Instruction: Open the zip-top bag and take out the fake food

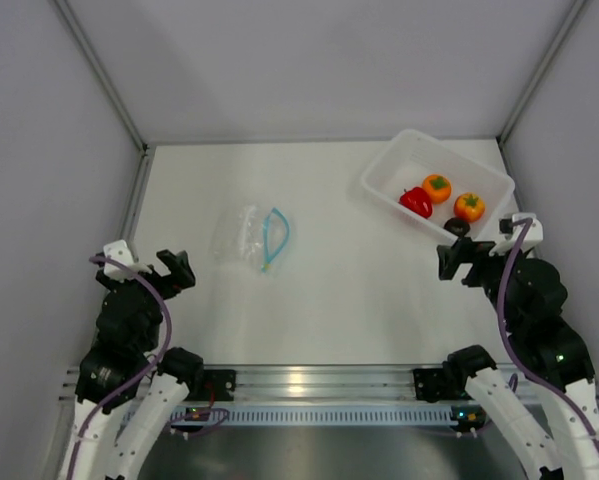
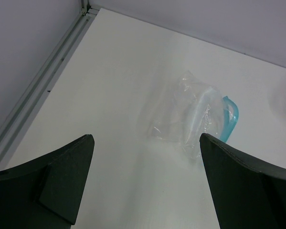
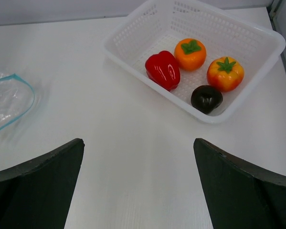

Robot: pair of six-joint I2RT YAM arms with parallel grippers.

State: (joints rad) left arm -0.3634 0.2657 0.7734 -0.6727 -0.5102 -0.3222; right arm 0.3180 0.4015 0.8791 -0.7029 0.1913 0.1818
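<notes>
Near the table's front-left corner, your left gripper (image 1: 177,270) hangs with its fingers spread wide and nothing between them — only bare table (image 1: 329,310) shows in the gap. Ahead of it and a little to the right, apart from the fingertips, the zip-top bag (image 1: 247,238) lies flat and crumpled on the table. Its light-blue zip strip (image 1: 276,238) is bowed into a loop on the side facing your right arm.

Over on the right, your right gripper (image 1: 457,262) is likewise parted and holds nothing. Just beyond it sits a white perforated tray (image 1: 384,172), set at an angle near the far-right corner. The fake food (image 3: 190,53) is all in that tray, well apart from the bag — the red pepper (image 1: 415,202) on the left and one orange fruit (image 1: 436,187) just beside it. The second orange fruit (image 1: 469,207) lies further right, and the dark round piece (image 1: 457,227) lies against the tray's near wall.
</notes>
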